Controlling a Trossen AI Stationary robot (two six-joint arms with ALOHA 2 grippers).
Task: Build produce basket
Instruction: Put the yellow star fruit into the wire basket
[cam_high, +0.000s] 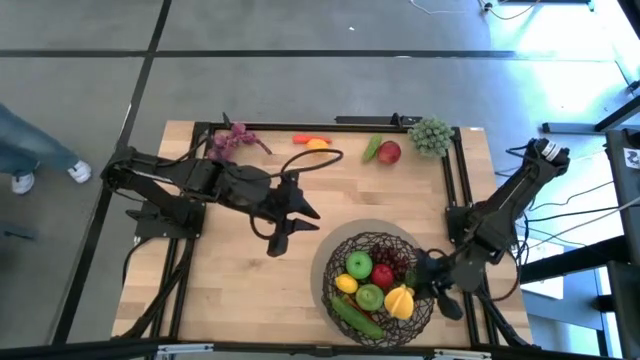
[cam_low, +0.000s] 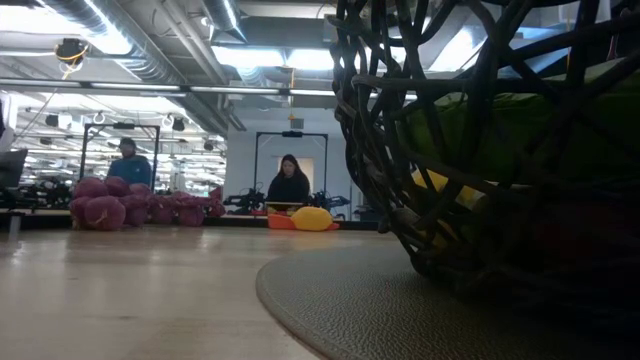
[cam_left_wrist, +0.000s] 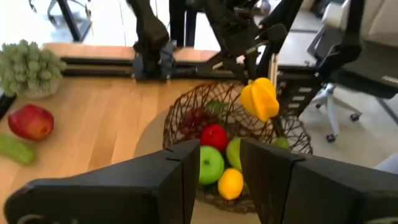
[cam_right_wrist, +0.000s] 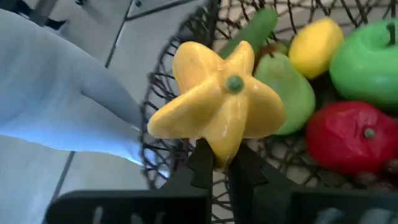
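High view: the basket (cam_high: 345, 250) is a round bowl of dark woven twigs with an open mesh, sitting on a grey round mat (cam_high: 330, 232) at about 5 o'clock on the pale wooden counter (cam_high: 210, 280). Inside it lie smooth, glossy toy produce: one green apple (cam_high: 359, 265), one red apple (cam_high: 383, 274), one yellow lemon (cam_high: 346, 284), one green pear (cam_high: 370, 296), one long green cucumber (cam_high: 352, 316) and a dark red grape bunch (cam_high: 399, 259).

The right hand (cam_high: 420, 291), at the basket's 3 o'clock rim, has its fingers pinched nearly together on a lobed yellow star fruit (cam_high: 399, 301), which hangs over the bowl; the right wrist view shows the two dark fingertips (cam_right_wrist: 202, 163) clamping its lower lobe.

The left hand (cam_high: 288, 232) hovers over bare counter at 10 o'clock from the basket, fingers partly apart with nothing between them.

Along the counter's 12 o'clock edge remain one knobbly green succulent plant (cam_high: 431, 136), one red apple (cam_high: 389, 153), one small green vegetable (cam_high: 372, 149), an orange-and-yellow pair of pieces (cam_high: 313, 142) and one purple grape bunch (cam_high: 226, 143). A black cable (cam_high: 318, 162) loops across the wood near the left arm.

In the low view the basket's mesh fills the near side and blocks much of the room, where two people (cam_low: 288, 183) sit behind.
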